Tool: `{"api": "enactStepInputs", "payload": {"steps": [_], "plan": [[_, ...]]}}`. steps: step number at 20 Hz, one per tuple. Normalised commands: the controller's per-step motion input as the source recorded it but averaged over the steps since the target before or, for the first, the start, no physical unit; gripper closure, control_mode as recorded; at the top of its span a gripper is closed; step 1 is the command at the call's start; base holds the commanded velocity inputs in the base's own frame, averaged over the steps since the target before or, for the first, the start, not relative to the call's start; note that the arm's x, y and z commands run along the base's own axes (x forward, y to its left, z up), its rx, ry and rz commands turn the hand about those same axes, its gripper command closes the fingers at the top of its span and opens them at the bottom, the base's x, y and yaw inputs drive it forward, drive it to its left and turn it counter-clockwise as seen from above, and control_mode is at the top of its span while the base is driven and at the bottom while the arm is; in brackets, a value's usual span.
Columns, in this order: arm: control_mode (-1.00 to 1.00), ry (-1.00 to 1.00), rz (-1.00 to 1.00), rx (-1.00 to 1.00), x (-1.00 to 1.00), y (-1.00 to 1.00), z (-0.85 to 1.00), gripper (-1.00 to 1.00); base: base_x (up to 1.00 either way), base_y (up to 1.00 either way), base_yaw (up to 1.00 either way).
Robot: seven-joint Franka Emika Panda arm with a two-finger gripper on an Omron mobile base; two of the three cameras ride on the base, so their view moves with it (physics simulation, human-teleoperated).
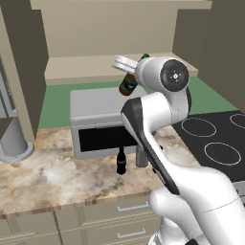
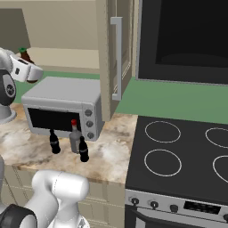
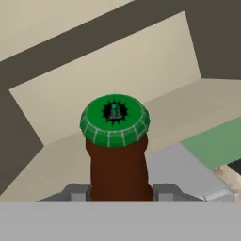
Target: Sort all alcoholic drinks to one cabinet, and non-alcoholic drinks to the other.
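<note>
We've got the beer bottle (image 3: 117,155) pinched in the gripper (image 3: 119,192), neck between the jaws; its long axis points at the open cabinet shelf (image 3: 113,70), centre frame.

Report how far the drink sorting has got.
Done: nothing sits in a cabinet yet. In hand: the gripper is shut on the brown beer bottle, raised above the toaster oven near the open cabinet. Left: the grey red-capped bottle and two black cola bottles stand on the counter.
</note>
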Motion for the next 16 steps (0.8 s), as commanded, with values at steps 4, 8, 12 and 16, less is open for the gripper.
{"api": "enactStepInputs", "payload": {"steps": [4, 8, 12, 16], "plan": [[-1.00, -0.01, 0.00, 0.00, 0.16, -0.10, 0.37, 1.00, 0.00, 0.00, 0.00], [-1.00, -0.01, 0.00, 0.00, 0.15, -0.09, 0.37, 1.00, 0.00, 0.00, 0.00], [-1.00, -0.02, 0.00, 0.00, 0.14, -0.04, 0.32, 1.00, 0.00, 0.00, 0.00], [-1.00, -0.04, 0.00, -0.01, 0.15, 0.00, 0.07, 1.00, 0.00, 0.00, 0.00]]}}
